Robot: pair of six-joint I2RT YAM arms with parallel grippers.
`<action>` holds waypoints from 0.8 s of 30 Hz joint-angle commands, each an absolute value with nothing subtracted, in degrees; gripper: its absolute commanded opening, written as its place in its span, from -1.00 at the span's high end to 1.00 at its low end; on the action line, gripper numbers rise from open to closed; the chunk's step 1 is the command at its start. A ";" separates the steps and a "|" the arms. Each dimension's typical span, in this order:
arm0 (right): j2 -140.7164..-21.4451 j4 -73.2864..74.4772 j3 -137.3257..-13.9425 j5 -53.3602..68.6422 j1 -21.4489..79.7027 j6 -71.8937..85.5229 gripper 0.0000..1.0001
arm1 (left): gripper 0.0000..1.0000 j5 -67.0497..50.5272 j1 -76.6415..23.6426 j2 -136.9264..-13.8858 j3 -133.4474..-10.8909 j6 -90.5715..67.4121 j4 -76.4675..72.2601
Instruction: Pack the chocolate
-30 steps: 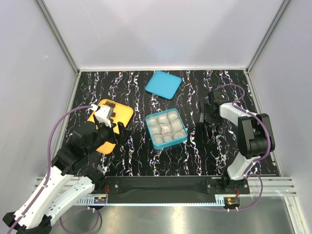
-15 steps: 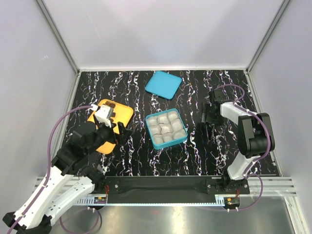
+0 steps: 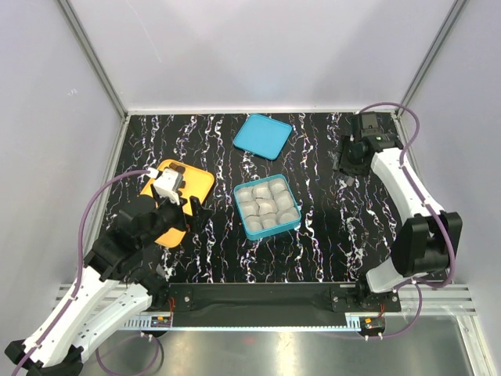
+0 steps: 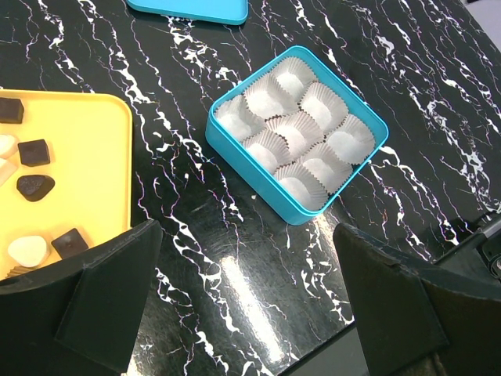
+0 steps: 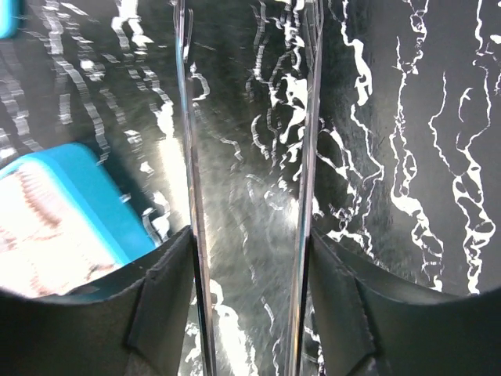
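The right arm has risen almost straight up from its spot beside the blue tin (image 4: 246, 174), and its wrist view is streaked with motion. The right gripper (image 5: 249, 247) has narrowed. The two thin shiny blades of a pair of tweezers (image 5: 192, 180) now run up between its fingers, one along each. The dark shape that lay on the table near it a moment ago is gone from the top view, so I judge the tweezers are lifted and gripped. The left gripper (image 4: 246, 231) has not moved: it hangs wide open and empty by the near edge of the yellow tray (image 4: 109, 149). The chocolate (image 4: 34, 186) lies on that tray, dark and pale pieces, none in the tin. The tin holds only empty paper cups (image 4: 296, 129), and its lid (image 3: 262, 135) sits apart behind it. Packing proper has not begun. With the tool in hand, the next need is likely to carry it across to the tray, well apart from where it is now.
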State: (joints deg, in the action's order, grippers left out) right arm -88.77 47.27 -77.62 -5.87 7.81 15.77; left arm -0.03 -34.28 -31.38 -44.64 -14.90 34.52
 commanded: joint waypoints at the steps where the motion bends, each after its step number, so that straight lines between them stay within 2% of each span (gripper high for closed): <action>1: -85.43 53.25 -81.82 -2.65 7.56 16.79 -0.23 | -0.98 -0.53 -34.45 -31.11 -44.65 -13.89 31.38; 12: -82.26 54.59 -86.39 -0.88 13.35 17.32 -0.17 | -0.98 -0.17 -34.45 -31.02 -44.47 -13.80 31.11; 18: -84.02 47.66 -89.47 -0.35 27.14 16.79 -0.16 | -0.98 5.53 -34.45 -29.45 -45.17 -14.06 32.34; 24: -91.74 37.99 -93.07 -0.18 38.49 14.68 -0.11 | -0.98 12.39 -34.45 -25.49 -45.26 -15.12 32.70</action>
